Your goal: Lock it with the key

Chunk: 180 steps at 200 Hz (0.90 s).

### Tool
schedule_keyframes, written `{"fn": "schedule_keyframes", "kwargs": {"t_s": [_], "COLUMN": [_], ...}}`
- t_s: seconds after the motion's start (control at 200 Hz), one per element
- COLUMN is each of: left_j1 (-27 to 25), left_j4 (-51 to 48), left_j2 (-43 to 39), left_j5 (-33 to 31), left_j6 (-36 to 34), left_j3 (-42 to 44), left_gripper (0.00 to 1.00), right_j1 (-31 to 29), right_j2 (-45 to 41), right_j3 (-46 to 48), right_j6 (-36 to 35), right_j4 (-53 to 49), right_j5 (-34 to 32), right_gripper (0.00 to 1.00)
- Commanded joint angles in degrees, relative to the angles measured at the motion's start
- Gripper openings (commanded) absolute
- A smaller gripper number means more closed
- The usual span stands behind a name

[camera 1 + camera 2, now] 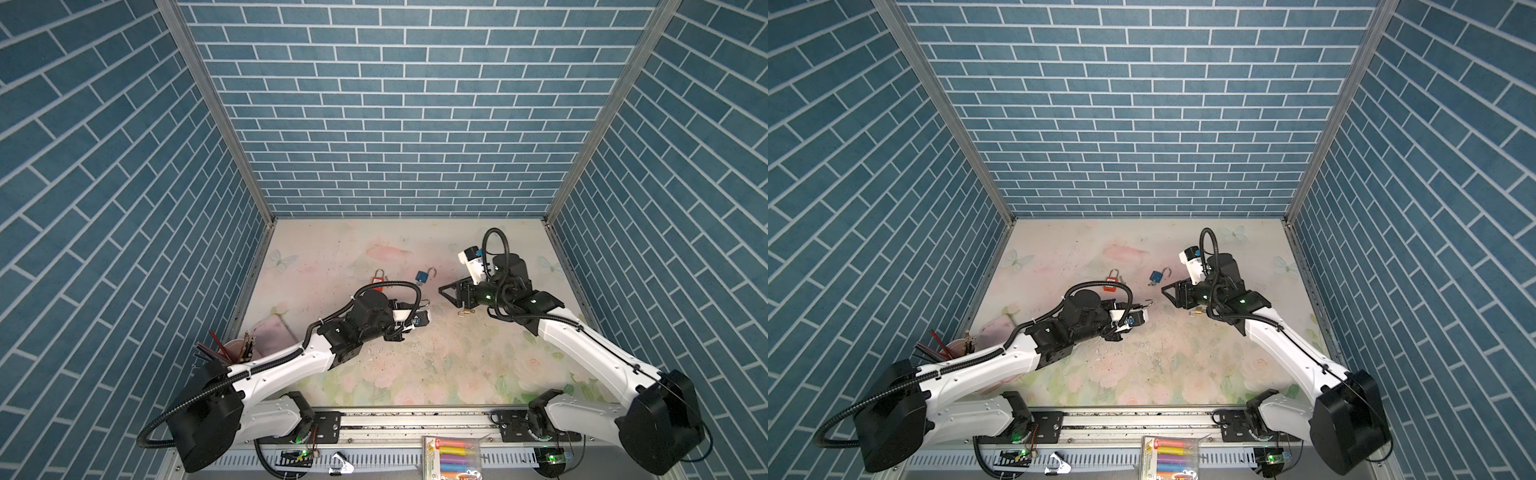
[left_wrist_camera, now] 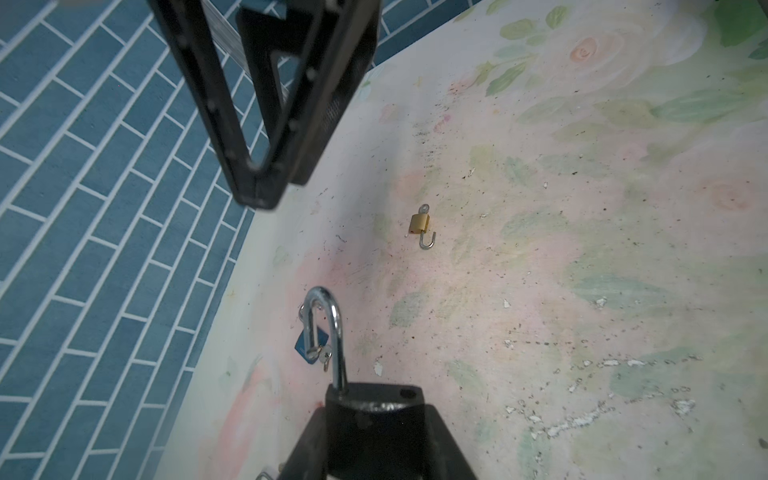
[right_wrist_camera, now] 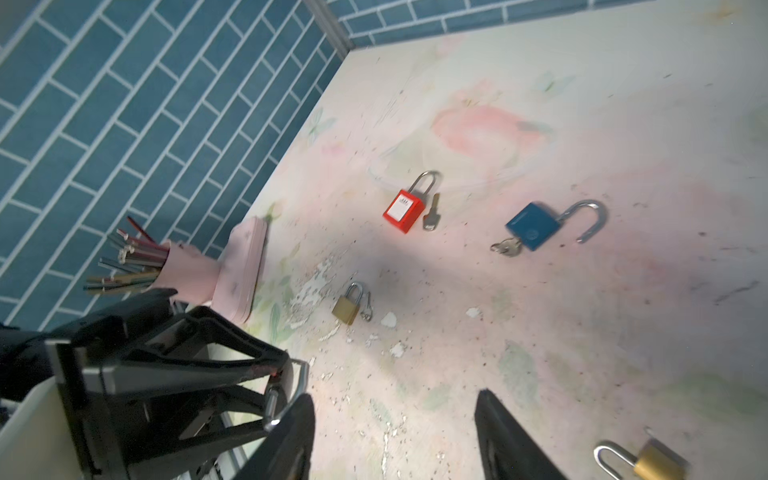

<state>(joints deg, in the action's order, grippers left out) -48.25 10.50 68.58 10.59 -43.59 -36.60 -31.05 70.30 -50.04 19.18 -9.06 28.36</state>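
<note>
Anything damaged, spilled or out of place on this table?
The floral table cover is worn: a patch has peeled to white beside the small closed brass padlock, with loose white flakes scattered around it. Nothing is spilled, and the open shackle on the blue padlock suits the task.

Marker pack at near edge, off worktop: printed card strip ran along pack side. Only large digit "6" made out. Same digit seen on pack in both top views. Remaining lettering on strip too small to read.
Red padlock: white label on body face bore dark rows of print, blurred, not legible.
Blue padlock: faint round emblem and line of lettering on body, not legible.
</note>
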Motion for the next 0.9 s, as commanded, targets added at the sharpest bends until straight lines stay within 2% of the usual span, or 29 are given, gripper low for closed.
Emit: {"fn": "schedule_keyframes", "kwargs": {"t_s": [0.0,0.36,0.545,0.79,0.895], "left_j1": [-1.0,-1.94,-2.07,-2.05,-2.04], "left_j4": [2.29,3.98,5.05,5.18,4.9], "left_j2": [-0.83,-0.67,-1.43,-1.85,-2.09], "left_j5": [-0.6,-2.09,-1.98,-3.33,-3.53], "left_j6": [-4.08,-4.88,-4.14,-4.14,-3.83], "left_j3": [1.32,1.88,2.12,2.24,2.32], "left_gripper": [0.11,0.11,0.11,0.11,0.11], "right_j1": [-1.37,-3.76,-6.01,-6.13,-6.08], "right_j2": [2.69,10.49,10.32,9.32,8.77], "right_j3": [-3.41,-8.19,-5.37,-2.08,-2.33], "right_j6": [-4.07,-7.82,-8.38,-6.9,-5.73], "right_j4": [-2.33,-5.4,-7.63,-7.74,-8.03], "right_j5": [1.58,1.41,-0.23,-1.26,-4.63], "right_gripper": [0.62,0.58,0.55,0.52,0.51]}}
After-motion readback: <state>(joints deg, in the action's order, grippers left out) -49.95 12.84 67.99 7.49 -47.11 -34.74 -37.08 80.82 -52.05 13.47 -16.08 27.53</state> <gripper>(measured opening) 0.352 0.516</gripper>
